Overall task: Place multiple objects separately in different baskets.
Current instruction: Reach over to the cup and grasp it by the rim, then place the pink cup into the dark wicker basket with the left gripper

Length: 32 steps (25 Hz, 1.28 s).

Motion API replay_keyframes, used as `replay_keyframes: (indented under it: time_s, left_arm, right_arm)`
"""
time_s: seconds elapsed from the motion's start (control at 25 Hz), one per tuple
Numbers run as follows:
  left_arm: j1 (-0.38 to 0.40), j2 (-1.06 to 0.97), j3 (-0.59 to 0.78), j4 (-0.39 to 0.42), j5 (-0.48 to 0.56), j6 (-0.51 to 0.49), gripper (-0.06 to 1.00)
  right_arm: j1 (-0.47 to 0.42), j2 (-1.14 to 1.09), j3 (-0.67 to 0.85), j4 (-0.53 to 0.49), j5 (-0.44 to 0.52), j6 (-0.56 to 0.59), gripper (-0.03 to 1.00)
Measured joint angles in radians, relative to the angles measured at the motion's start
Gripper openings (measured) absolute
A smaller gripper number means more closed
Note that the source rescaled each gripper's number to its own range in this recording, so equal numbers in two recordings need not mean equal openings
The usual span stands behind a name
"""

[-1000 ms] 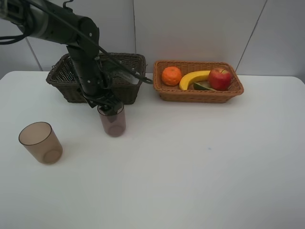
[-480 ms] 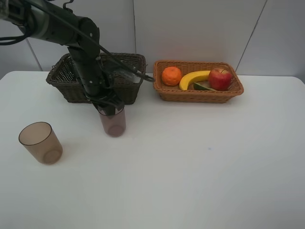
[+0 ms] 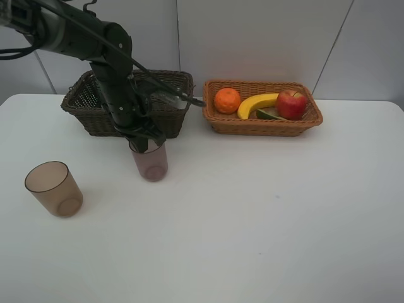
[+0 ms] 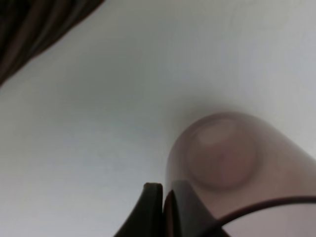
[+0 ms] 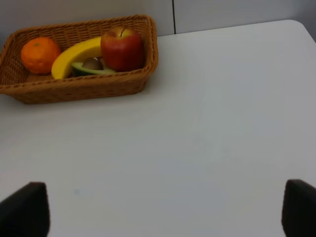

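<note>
Translucent brownish plastic cup (image 3: 53, 189), upright on the white table (image 3: 265, 214), unheld; second cup, pinkish-purple, in front of the dark brown wicker basket (image 3: 167, 95), its rim wall pinched by the left gripper (image 3: 144, 144). Likely light, thin-walled, smooth: grip gently at rim. Right gripper (image 5: 158, 210): fingers wide, empty, well away from the orange-brown basket (image 5: 84, 86).

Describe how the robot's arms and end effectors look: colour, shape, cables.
The left arm is glossy black, built of rounded tubular segments, with thin black cables running along it. Its end effector is black too, with narrow dark fingers. Of the right end effector, only two blunt black fingertips show, at the corners of the right wrist view.
</note>
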State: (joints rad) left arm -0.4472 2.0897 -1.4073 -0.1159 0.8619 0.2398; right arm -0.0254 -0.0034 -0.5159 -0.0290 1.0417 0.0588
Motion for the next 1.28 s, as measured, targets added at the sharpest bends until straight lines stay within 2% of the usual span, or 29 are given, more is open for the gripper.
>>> replay_keyframes:
  time_s: [0.36, 0.8, 1.0, 1.28]
  left_arm:
    - [0.0, 0.0, 0.0, -0.002, 0.006, -0.002, 0.01]
    - [0.0, 0.0, 0.001, -0.039, 0.061, -0.002, 0.01]
    - [0.0, 0.0, -0.011, -0.048, 0.126, -0.025, 0.01]
    - [0.0, 0.0, -0.128, -0.05, 0.285, -0.05, 0.01]
  right_arm:
    - [0.0, 0.0, 0.0, 0.0, 0.0, 0.0, 1.0]
    - [0.0, 0.0, 0.0, 0.0, 0.0, 0.0, 1.0]
    - [0.0, 0.0, 0.0, 0.0, 0.0, 0.0, 1.0]
    - [0.0, 0.0, 0.0, 0.0, 0.0, 0.0, 1.0]
